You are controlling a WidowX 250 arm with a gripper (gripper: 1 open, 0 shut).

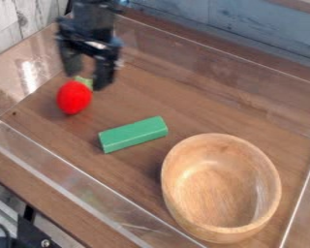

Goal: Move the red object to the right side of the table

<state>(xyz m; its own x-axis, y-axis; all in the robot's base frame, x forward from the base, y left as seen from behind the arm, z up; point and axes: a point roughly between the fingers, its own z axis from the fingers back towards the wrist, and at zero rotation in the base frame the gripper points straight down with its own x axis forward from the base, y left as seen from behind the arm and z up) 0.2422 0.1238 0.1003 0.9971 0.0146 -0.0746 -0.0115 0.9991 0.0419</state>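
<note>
The red strawberry toy (75, 96) lies on the left part of the tabletop (235, 107), well apart from the right side where it has to end up, so the step in hand is, as I judge it, the approach and grasp. Going from the near edge back: the round wooden bowl (223, 186) sits nearest, at the lower right; the green rectangular block (132, 134) lies just beyond it toward the middle, near the toy but not touching it; the toy comes next, its green leafy top turned toward the back; and farthest back the hand (89, 74) hangs just above and behind the toy, pointing down, its fingers spread wide and holding nothing. To do this step well, the hand should be centred over the round red body rather than the leafy top, with one finger on each side, then lowered until the fingertips bracket the widest part before closing. The toy is round and likely to roll, so an off-centre pinch could squirt it away. Once lifted, the carry to the right should pass clear above the block and bowl.
</note>
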